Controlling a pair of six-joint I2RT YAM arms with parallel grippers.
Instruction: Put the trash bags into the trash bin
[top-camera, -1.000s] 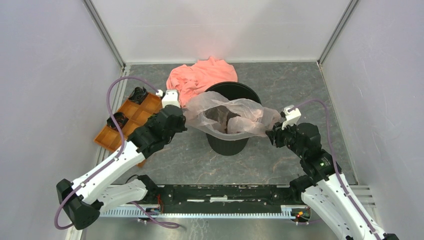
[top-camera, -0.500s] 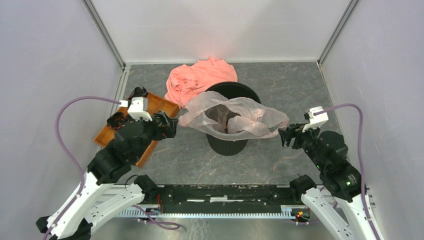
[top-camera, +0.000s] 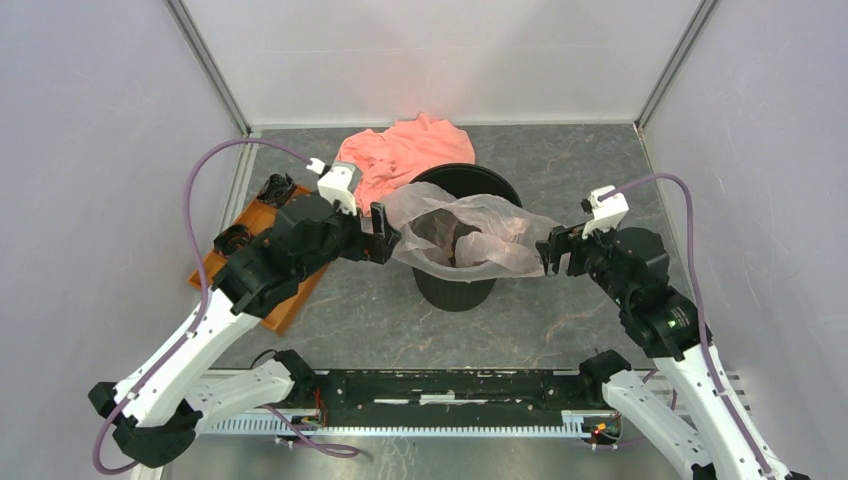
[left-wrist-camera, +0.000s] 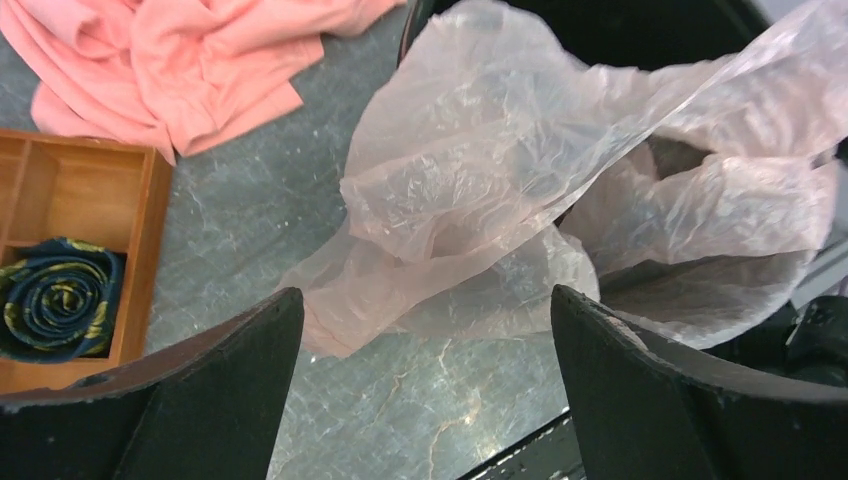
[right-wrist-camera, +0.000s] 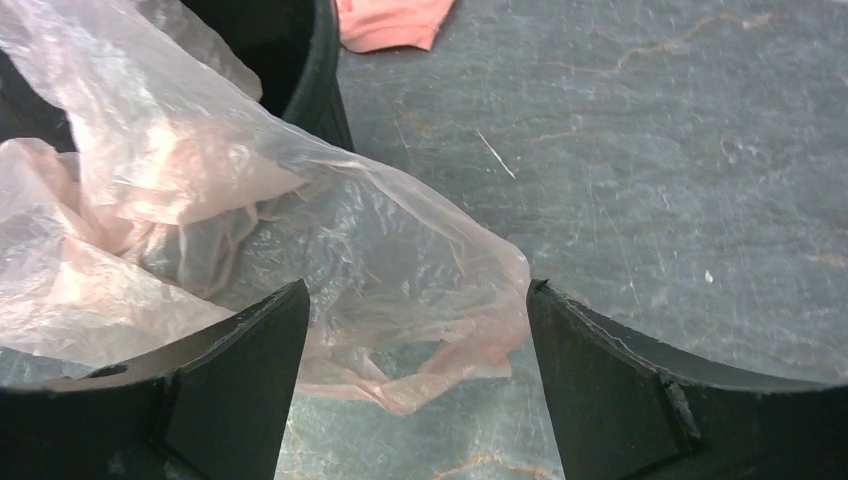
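While both pincers stood spread wide with nothing pinched, the pale pink trash bag (top-camera: 468, 238) lay draped across the mouth of the black trash bin (top-camera: 456, 291) at table centre. Its middle sagged inside and its loose flaps spilled over the rim at the bin's 9 and 3 o'clock. The left gripper (top-camera: 386, 232) sat at 9 o'clock of the bin, jaws apart around the hanging flap, film between the fingers but not clamped. The right gripper (top-camera: 551, 252) sat at 3 o'clock, jaws likewise apart with the other flap just ahead of its fingers. The salmon cloth (top-camera: 398, 156) lay at 11 o'clock, touching the bin's back wall, and the orange tray (top-camera: 282, 309) lay at 9 o'clock under the left arm. The step looked like a re-grab of the overhang. Each flap probably needed pinching low and deep, then lifting up over the rim and pushing toward the centre. The film was thin and slippery, so a shallow pinch risked slipping. Pulling outward risked dragging the bag back out or tipping the bin.
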